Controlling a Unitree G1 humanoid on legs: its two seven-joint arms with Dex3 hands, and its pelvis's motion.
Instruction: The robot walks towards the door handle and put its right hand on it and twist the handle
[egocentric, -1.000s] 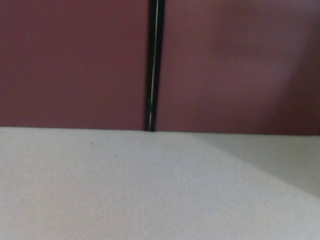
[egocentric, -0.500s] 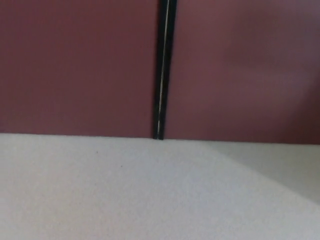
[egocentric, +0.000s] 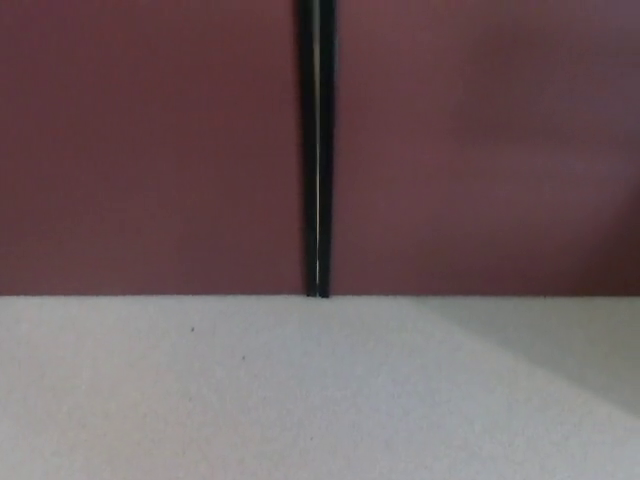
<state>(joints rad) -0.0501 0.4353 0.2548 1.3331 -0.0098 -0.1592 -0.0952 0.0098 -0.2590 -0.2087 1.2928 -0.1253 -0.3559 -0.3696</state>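
Two dark red door panels fill the upper part of the head view, a left panel and a right panel. A narrow black vertical gap runs between them down to the floor. No door handle shows in this view. Neither of my hands nor any part of my arms is visible.
Pale grey speckled floor covers the lower third, meeting the doors along a straight line. A faint shadow lies across the floor at the lower right.
The whole picture has shifted: the floor line sits lower in the frame and the black gap now stands upright, so the camera has moved. Nothing in the scene itself has changed.
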